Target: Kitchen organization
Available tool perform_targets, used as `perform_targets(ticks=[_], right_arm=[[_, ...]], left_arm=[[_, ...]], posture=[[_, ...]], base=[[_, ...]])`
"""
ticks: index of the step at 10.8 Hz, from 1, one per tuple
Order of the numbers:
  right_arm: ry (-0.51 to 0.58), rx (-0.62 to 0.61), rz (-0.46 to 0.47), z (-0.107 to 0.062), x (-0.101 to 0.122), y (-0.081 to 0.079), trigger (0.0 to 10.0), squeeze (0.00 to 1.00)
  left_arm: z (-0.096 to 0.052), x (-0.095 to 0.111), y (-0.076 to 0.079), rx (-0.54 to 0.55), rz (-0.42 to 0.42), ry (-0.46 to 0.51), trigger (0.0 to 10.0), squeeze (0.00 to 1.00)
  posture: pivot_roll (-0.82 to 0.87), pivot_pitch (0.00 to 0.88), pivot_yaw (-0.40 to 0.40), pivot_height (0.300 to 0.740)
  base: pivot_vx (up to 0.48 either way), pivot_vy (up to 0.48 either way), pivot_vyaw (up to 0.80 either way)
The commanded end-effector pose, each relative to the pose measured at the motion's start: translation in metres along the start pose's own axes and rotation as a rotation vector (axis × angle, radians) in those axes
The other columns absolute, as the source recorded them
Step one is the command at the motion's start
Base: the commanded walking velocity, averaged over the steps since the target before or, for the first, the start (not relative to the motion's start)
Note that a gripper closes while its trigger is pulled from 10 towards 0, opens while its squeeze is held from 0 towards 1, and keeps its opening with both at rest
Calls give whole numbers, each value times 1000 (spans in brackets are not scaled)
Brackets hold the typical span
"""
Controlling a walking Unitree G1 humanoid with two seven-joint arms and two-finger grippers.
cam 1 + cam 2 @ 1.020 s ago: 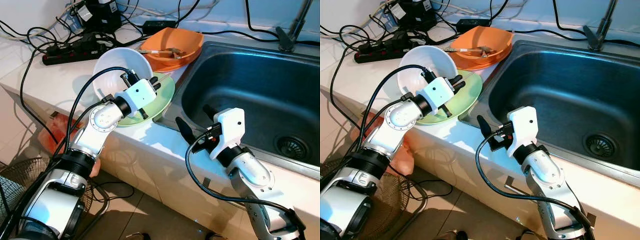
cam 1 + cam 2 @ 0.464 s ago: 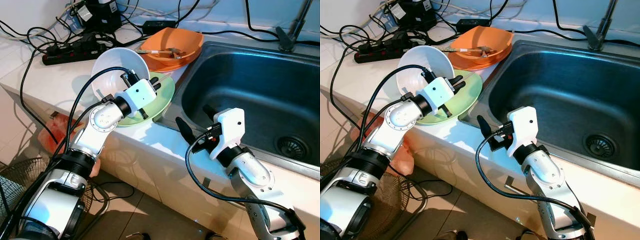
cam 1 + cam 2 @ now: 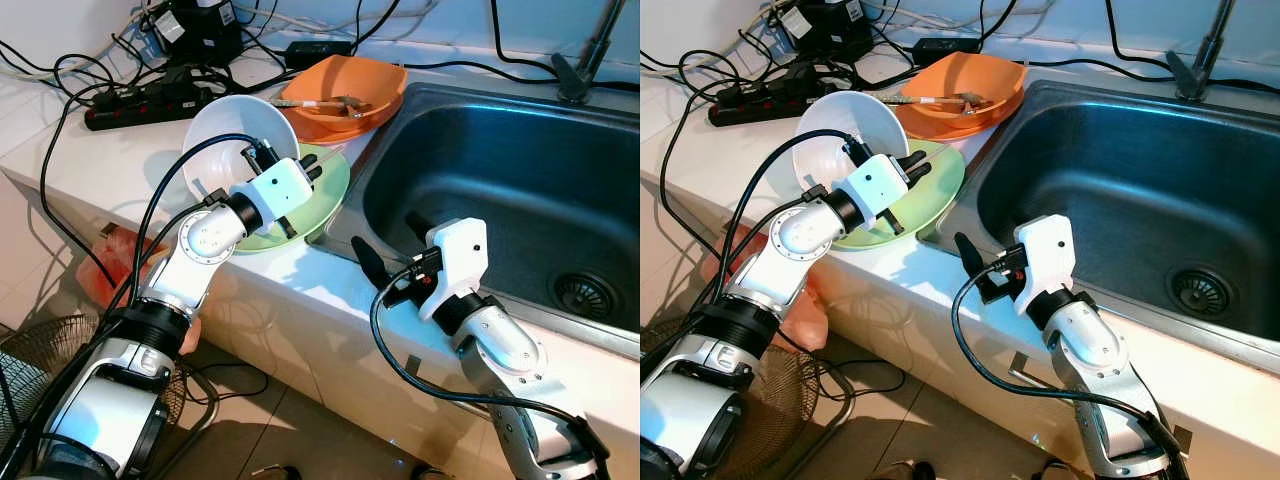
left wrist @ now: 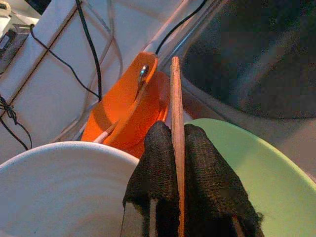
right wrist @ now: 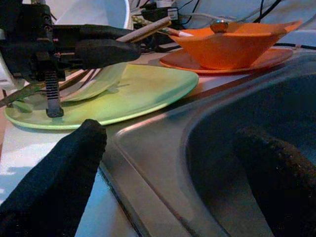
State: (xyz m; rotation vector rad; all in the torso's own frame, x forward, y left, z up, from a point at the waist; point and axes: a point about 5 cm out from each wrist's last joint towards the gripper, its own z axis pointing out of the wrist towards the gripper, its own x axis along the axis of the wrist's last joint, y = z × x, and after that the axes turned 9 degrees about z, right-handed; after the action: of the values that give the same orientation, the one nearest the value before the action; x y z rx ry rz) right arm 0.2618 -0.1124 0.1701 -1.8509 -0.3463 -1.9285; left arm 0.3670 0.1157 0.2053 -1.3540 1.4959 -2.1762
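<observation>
Wooden chopstick (image 4: 175,123) clamped between the left gripper (image 3: 283,172) fingers, tip pointing toward the orange bowl (image 3: 345,95) at the counter's back edge. Gripper sits over the green plate (image 3: 325,195), right beside the sink's (image 3: 480,160) left rim; white bowl (image 3: 225,130) rests tilted on the same plate. Orange bowl holds utensils, probably a spoon plus chopsticks, too small to confirm. Right gripper (image 3: 388,248) hovers over the sink's front-left corner, fingers spread apart, holding nothing. Power strip (image 3: 140,100) and cables lie at the counter's back-left.
</observation>
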Motion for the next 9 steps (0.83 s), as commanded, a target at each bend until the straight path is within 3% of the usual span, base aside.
perform_targets(ticks=[1, 9], right_arm=[[10, 8, -10, 1, 2, -2, 10000, 0], [7, 16, -13, 2, 1, -1, 10000, 0]], left_arm=[[-4, -5, -1, -8, -5, -15, 0, 0], [0, 6, -2, -19, -12, 33, 275, 0]], posture=[[7, 126, 143, 740], [7, 120, 136, 740]], base=[[0, 0, 0], [0, 0, 0]])
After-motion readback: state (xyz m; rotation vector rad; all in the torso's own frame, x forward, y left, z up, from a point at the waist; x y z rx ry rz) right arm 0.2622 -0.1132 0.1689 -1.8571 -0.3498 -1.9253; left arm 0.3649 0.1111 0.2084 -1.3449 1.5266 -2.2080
